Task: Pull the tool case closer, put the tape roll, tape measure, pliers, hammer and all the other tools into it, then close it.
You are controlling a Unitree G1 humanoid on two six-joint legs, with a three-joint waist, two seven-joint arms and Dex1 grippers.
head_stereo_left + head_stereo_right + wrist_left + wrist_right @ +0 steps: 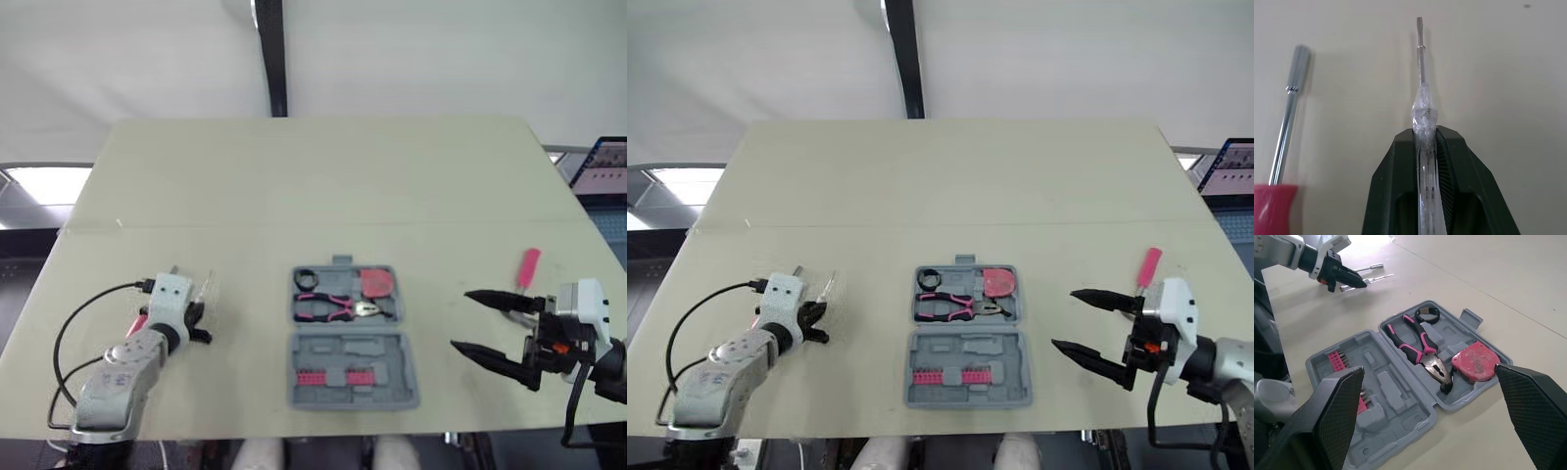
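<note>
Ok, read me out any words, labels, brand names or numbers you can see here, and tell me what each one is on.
No text can be read anywhere.
Screen beyond the table's right edge: pink and white content, too small to read.
Tape measure in the tool case: reddish face, no legible label.
Clear screwdriver in the left tool: no marking seen.

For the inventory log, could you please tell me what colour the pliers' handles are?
The pliers have pink-and-black handles, clearest in the right wrist view.

Bright, diffuse light from above, soft shadows on the pale table (glare patch beyond its left edge)
</note>
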